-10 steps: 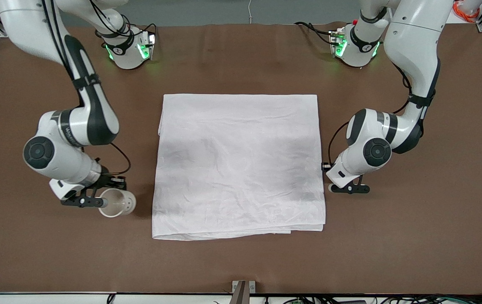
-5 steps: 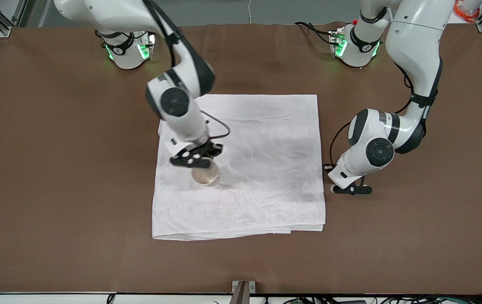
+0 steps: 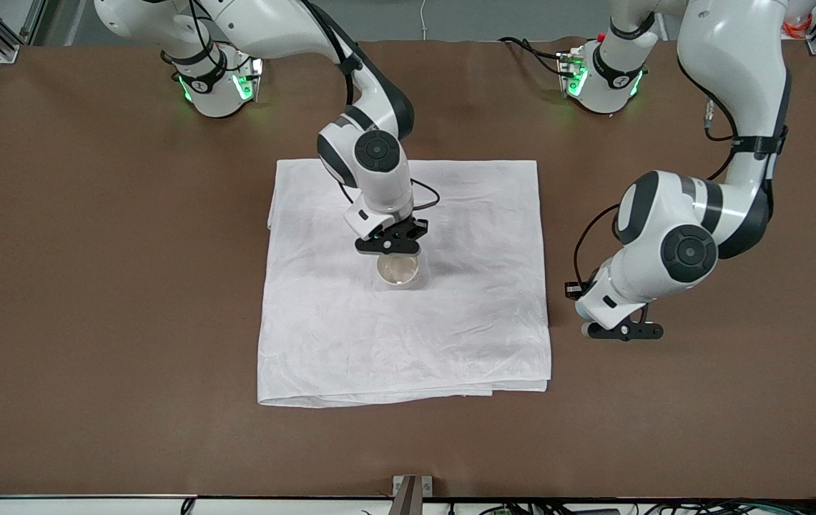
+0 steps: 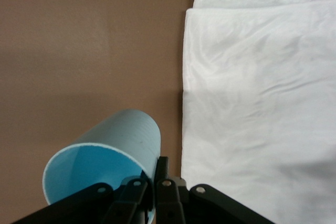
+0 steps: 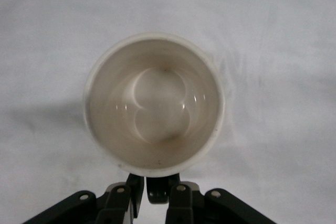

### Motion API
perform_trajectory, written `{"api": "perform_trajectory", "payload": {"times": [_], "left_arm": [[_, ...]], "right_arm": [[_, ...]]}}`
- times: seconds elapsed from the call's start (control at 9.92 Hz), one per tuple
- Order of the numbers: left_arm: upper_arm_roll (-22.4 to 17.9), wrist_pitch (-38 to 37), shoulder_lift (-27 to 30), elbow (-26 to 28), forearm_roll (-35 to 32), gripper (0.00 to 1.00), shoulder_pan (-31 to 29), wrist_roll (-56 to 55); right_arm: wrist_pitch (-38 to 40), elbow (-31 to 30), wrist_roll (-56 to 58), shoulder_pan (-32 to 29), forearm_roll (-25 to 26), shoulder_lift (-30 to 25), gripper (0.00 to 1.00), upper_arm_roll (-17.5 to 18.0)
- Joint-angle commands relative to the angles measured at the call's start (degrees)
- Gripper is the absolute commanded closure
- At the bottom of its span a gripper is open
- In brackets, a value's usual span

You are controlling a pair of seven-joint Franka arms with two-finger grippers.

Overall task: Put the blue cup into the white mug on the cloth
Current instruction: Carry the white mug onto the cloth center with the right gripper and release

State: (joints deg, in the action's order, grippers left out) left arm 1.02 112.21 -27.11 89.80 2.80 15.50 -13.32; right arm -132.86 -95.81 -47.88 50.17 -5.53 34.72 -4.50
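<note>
In the front view my left gripper [image 3: 622, 330] hides the blue cup almost completely, so I see the cup only in the left wrist view, where its lower rim is cut off by my fingers [image 4: 163, 190]. The blue cup [image 4: 105, 166] is tilted, its bright blue inside is empty, and my left fingers are closed on its wall, over the brown surface [image 3: 701, 400] just beside the edge of the cloth [image 3: 450, 343] at the left arm's end. I count one blue cup, one white mug and one cloth. The white mug [image 3: 398, 270] stands upright near the middle of the cloth; it is empty [image 5: 155, 103]. Its handle and dots I cannot make out. My right gripper [image 3: 389, 245] is at the mug's rim, the fingers [image 5: 136, 187] opening to let go of the mug.
</note>
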Motion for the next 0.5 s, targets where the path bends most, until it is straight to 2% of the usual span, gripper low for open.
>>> {"api": "perform_trajectory", "payload": {"times": [0.0,0.2,0.4], "left_arm": [[-0.1,-5.2,-1.3,-6.7,-0.6,1.0,1.0,-0.5],[0.4,-5.3,-1.5,-7.4,-0.4,1.0,2.4,-0.6],[0.5,-5.3,-4.1,-11.0,-0.4,1.0,5.4,0.4]], "right_arm": [[0.8,-0.3,-0.6,0.5,0.5,0.4,0.0,-0.7],[4.3,-0.3,-0.4,0.2,0.5,-1.5,0.0,-0.8],[11.4,-0.2,1.3,-1.2,0.6,-8.8,0.0,-1.3]]}}
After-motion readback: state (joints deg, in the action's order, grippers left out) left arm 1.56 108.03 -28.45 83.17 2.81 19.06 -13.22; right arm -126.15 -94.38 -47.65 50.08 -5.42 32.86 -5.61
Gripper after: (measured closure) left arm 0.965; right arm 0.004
